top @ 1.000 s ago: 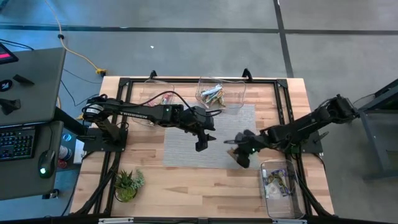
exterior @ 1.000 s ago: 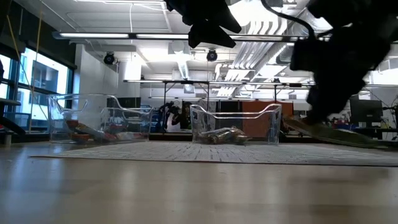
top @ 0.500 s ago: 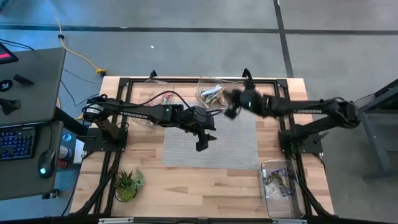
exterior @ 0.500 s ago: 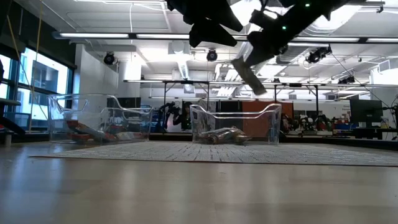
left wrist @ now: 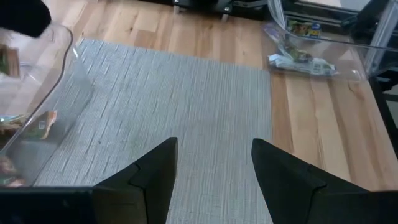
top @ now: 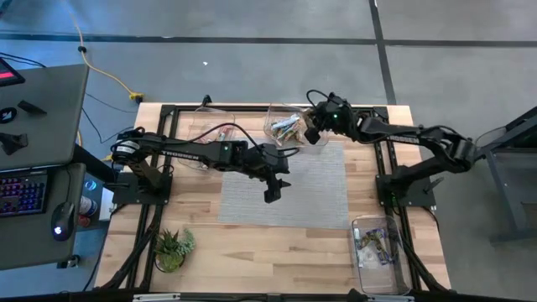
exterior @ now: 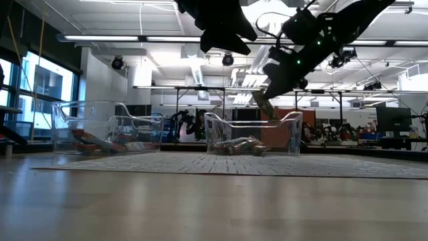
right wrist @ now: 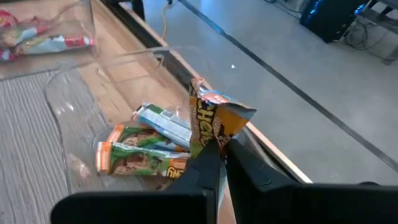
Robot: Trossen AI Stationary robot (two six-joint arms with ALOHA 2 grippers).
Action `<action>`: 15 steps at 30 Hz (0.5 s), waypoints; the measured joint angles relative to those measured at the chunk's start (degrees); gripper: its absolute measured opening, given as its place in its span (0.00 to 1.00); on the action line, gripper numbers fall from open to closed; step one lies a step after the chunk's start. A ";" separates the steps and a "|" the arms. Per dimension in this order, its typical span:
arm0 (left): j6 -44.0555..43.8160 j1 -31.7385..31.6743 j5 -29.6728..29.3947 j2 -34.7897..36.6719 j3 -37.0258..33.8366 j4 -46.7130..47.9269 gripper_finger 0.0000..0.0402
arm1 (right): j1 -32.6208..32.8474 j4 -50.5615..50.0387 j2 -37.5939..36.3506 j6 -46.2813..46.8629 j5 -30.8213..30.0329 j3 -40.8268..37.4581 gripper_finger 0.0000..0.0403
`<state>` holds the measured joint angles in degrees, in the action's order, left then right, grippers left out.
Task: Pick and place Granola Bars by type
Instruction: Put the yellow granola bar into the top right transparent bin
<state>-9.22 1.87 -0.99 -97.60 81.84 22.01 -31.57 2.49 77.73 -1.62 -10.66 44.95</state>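
The right gripper [right wrist: 217, 149] is clamped on a crinkled orange-yellow foil-wrapped granola bar [right wrist: 214, 118], held above the clear plastic bin [top: 323, 126] at upper centre of the high view. That bin already holds several glossy green-tan bars [right wrist: 140, 155]. A second clear bin [top: 197, 134] at upper left holds red-wrapped bars [right wrist: 46, 40], and a third clear tub [top: 375, 256] at lower right contains a mixed heap of wrappers, judged to be stock awaiting sorting. The grey woven mat [top: 294, 193] at centre shows no bars on it. The task appears well advanced: two types are separated, and the held bar has yet to be released. The left gripper [left wrist: 211, 174] hangs over the mat at centre frame, its two dark fingers spread apart and holding nothing. The butcher-block wooden table [top: 277, 252] is smooth.
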 joint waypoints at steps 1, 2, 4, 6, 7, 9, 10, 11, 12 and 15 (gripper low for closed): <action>-0.01 0.00 -0.04 0.00 0.00 0.09 0.50 | 0.02 0.50 0.49 -0.27 0.08 -0.17 0.02; -0.01 0.00 -0.07 0.00 0.00 0.22 0.50 | 0.05 0.32 0.92 -0.82 0.15 -0.25 0.02; -0.01 0.00 -0.09 0.00 0.00 0.61 0.50 | 0.21 0.52 1.82 -1.25 0.18 -0.27 0.02; -0.03 0.00 -0.06 0.00 0.00 0.72 0.50 | 0.20 0.26 2.51 -1.47 0.19 -0.29 0.02; -0.03 0.00 0.02 0.00 0.00 0.86 0.50 | 0.20 0.38 2.75 -1.98 0.34 -0.29 0.02; -0.04 0.00 0.36 0.00 0.00 1.47 0.50 | 0.20 0.25 3.02 -3.68 0.58 -0.29 0.03; -0.05 0.00 0.37 0.00 0.00 1.73 0.50 | 0.20 0.16 3.04 -4.61 0.48 -0.29 0.04; -0.09 0.00 0.37 0.00 0.00 1.98 0.50 | 0.20 0.13 3.04 -5.19 0.14 -0.29 0.05; -0.32 0.00 0.39 0.00 0.00 2.26 0.50 | 0.20 0.17 3.04 -5.66 -0.17 -0.29 0.06; -1.56 0.00 0.42 0.00 0.00 2.63 0.50 | 0.22 0.41 3.04 -6.33 -1.31 -0.29 0.12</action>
<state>-10.78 1.87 -0.58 -97.60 81.84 24.64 -31.35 2.90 80.77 -7.95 -11.96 44.66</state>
